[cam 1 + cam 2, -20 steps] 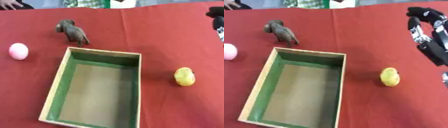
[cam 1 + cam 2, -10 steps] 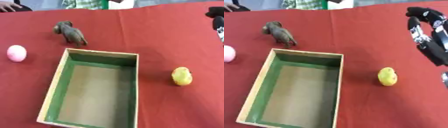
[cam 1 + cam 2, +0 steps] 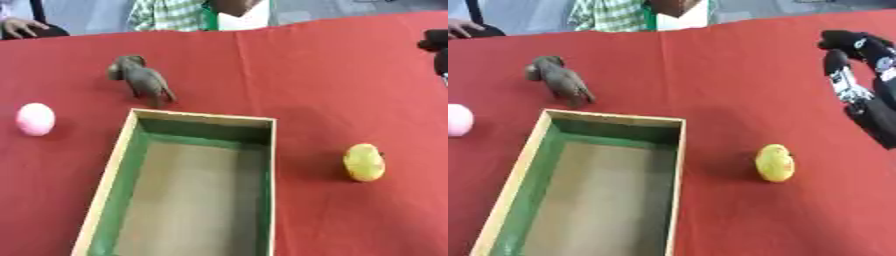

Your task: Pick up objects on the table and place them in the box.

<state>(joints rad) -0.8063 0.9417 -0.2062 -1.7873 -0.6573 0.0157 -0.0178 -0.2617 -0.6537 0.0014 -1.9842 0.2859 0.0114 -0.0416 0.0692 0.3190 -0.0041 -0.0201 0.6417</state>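
On the red tabletop (image 3: 350,75) we note an open wooden box (image 3: 185,186) with green inner walls, nothing inside it. Near its right side lies a yellow lemon-shaped object (image 3: 774,163), apart from the box. Just beyond the box's far left corner stands a brown toy elephant (image 3: 140,79). A pink egg-shaped object (image 3: 36,119) sits well left of the box. Our right hand (image 3: 859,80) hangs at the right edge beyond and to the right of the lemon shape, fingers curled, holding nothing.
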